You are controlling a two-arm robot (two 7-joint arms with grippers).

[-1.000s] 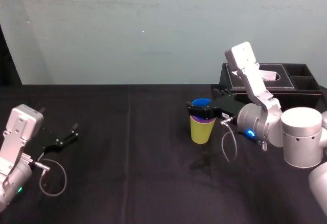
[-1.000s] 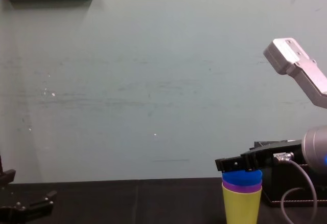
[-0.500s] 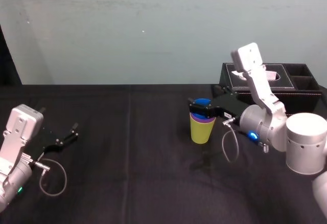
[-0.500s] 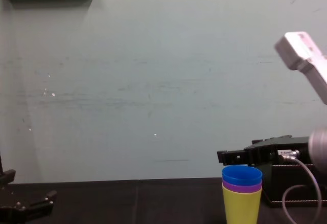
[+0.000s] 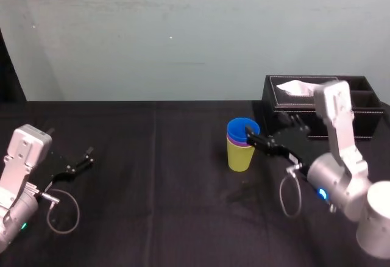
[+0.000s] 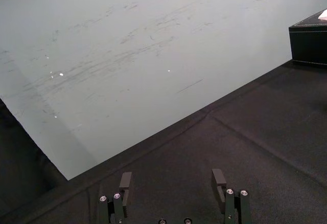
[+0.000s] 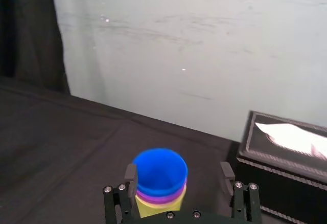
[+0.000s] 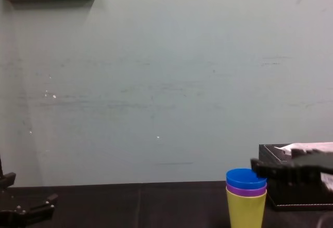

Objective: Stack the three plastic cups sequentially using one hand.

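The three plastic cups stand nested on the black table: blue [image 5: 242,127] inside purple [image 5: 235,140] inside yellow-green [image 5: 240,156]. From the side, the blue [image 8: 246,178] and purple [image 8: 246,190] rims show above the yellow-green cup [image 8: 245,210]. My right gripper [image 5: 254,140] sits just right of the stack at rim height, open and holding nothing. In the right wrist view the gripper [image 7: 179,170] has its fingers spread, with the blue cup [image 7: 160,174] just beyond the tips. My left gripper [image 5: 78,164] rests parked at the far left, open [image 6: 172,179].
A black tissue box [image 5: 317,98] with white tissue stands behind the right arm, close to the stack's right [image 8: 296,157]. The light wall runs along the table's far edge. Black cloth stretches between the stack and the left arm.
My right arm has drawn back to the right and toward me, the open gripper still at the blue cup's rim. The stack stays put. The left arm has not moved.
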